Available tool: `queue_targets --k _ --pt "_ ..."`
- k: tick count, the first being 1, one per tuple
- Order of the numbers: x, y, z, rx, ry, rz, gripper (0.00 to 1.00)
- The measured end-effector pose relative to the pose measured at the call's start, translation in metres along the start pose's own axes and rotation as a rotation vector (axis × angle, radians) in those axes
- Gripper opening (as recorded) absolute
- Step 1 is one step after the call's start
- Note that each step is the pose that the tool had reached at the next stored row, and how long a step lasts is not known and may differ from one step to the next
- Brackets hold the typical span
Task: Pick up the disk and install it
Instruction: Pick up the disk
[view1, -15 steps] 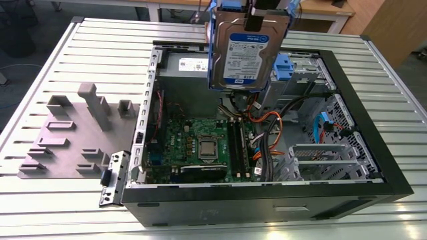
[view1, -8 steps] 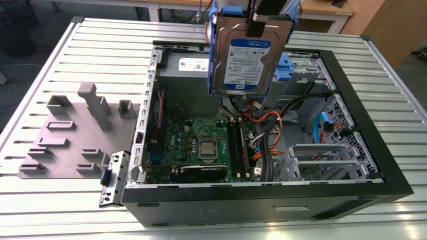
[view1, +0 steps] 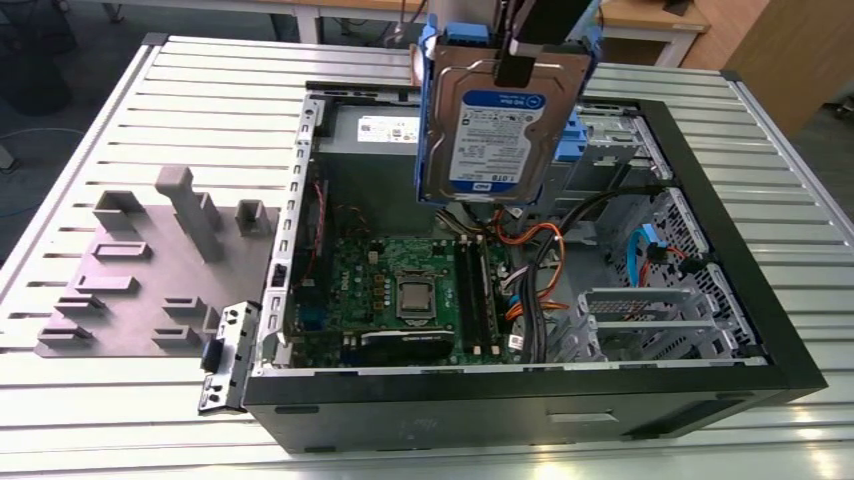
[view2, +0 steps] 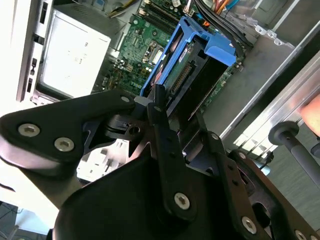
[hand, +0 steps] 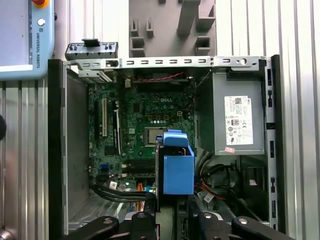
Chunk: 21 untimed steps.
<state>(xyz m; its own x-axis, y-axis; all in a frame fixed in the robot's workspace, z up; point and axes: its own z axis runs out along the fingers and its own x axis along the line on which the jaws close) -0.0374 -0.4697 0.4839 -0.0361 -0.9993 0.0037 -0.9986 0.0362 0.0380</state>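
Disk (view1: 501, 130) is seen lifted clear of the table, hung upright from the gripper (view1: 514, 68) and pinched at its upper edge between the black fingers (view1: 511, 62), which are closed against its two faces. In the exterior view the white-and-blue label is turned toward the camera and one finger is laid across the top of that face. Blue plastic rails (view1: 430, 110) are carried along both long edges of the disk, just outside the fingers.

In the second wrist view the disk (view2: 182, 75) is seen edge-on beyond the fingertips (view2: 157, 97), with its connector row facing back toward the gripper (view2: 159, 100). In the first wrist view it (hand: 177, 167) is shown as a blue block straight out from the gripper (hand: 172, 220).

Directly below the fingers an open computer case (view1: 747, 330) is laid on its side — the disk is held above it and is apart from everything inside. A green motherboard (view1: 400, 290) lies under the lower end of the disk, and orange and black cables (view1: 534, 240) are bundled just beneath that end. A grey power supply (hand: 239, 120) with a white sticker is seated in the case corner to one side of the fingers.

Well apart from the fingers, toward the exterior view's left, a grey fixture plate (view1: 147, 270) with upright blocks is set on the slatted metal table (view1: 80, 180).
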Motion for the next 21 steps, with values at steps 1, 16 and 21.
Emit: queue_targets --k 1,16,21 --pt "0.0018 -0.0001 0.0000 0.0000 0.0003 0.000 0.35" --pt "0.0269 -0.0010 0.0000 0.0002 0.0050 0.000 0.35" --pt "0.0332 -0.0012 0.0001 0.0002 0.0064 0.000 0.35"
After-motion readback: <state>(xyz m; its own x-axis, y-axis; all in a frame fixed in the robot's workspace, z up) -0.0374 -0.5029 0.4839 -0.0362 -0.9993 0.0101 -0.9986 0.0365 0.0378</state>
